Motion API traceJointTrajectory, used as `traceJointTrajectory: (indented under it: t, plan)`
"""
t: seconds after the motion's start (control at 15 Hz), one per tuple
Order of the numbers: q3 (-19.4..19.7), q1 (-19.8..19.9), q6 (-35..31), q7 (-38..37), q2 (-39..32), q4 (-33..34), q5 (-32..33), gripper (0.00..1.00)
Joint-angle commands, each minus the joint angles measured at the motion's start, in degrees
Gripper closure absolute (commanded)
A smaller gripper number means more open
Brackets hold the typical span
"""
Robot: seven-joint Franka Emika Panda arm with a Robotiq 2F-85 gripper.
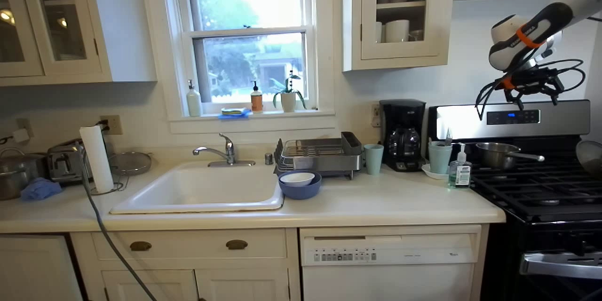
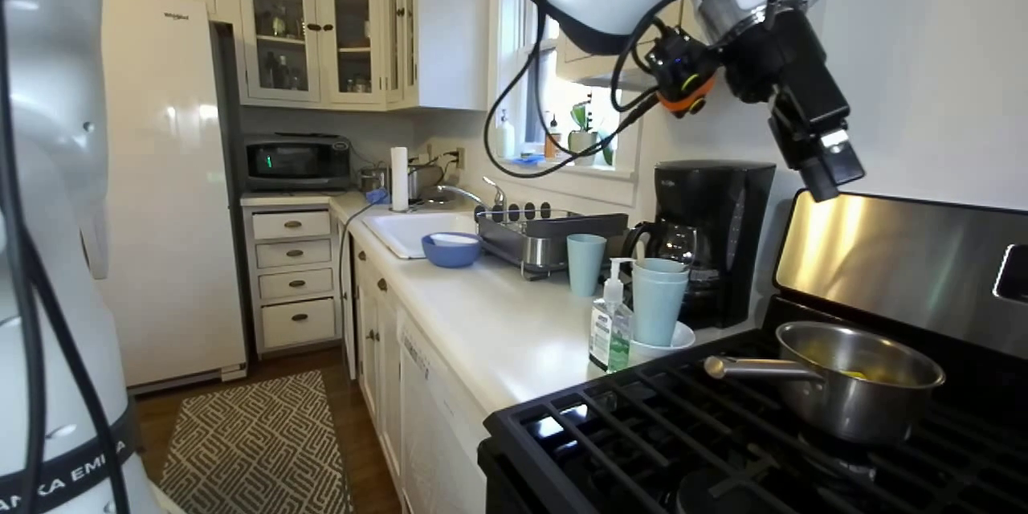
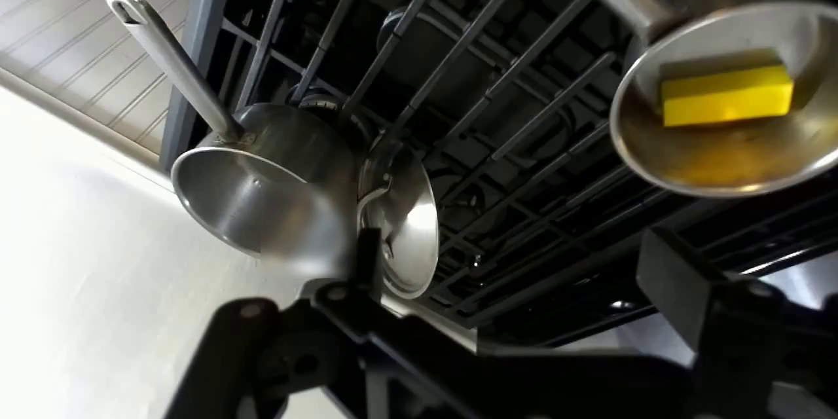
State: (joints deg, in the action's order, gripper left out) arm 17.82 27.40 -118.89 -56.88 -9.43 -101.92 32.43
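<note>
My gripper point(image 3: 522, 268) stands open over the stove, its two fingers wide apart and nothing between them. In both exterior views the gripper point(image 1: 537, 101) point(image 2: 834, 173) hangs in the air well above a steel saucepan point(image 2: 851, 409), touching nothing. A yellow block point(image 3: 727, 98) lies inside that saucepan point(image 3: 713, 167), at the upper right of the wrist view. Toward the left of the wrist view is a second steel pot point(image 3: 242, 190), which looks bare inside where it shows. A metal lid point(image 3: 416, 222) leans beside this pot, partly behind a finger.
Black grates point(image 2: 642, 450) cover the stove top. Beside the stove are a soap bottle point(image 1: 460, 171), stacked light-blue cups point(image 2: 660, 305) and a black coffee maker point(image 1: 402, 134). A dish rack point(image 1: 324, 155) and blue bowl point(image 1: 301, 191) stand by the sink point(image 1: 197, 207). Cables loop around the wrist.
</note>
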Motion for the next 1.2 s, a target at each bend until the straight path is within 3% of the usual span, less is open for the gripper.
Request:
traceJointTrajectory:
  t: [0.0,0.33,0.67,0.73,0.93,1.13]
  plan:
    - [5.3,0.6,2.2,1.7,-11.1,14.4,-5.8,0.0]
    - [9.5,6.6,1.2,7.4,-22.9,26.7,-14.2,0.0]
    - [9.8,15.5,3.5,11.5,-32.0,36.4,-20.4,0.0]
    - [9.8,12.6,0.8,9.4,-27.1,29.0,-16.8,0.0]
    - [9.8,15.6,0.9,10.4,-30.6,32.8,-18.3,0.0]
    - [9.7,15.3,1.7,10.4,-31.1,33.9,-18.4,0.0]
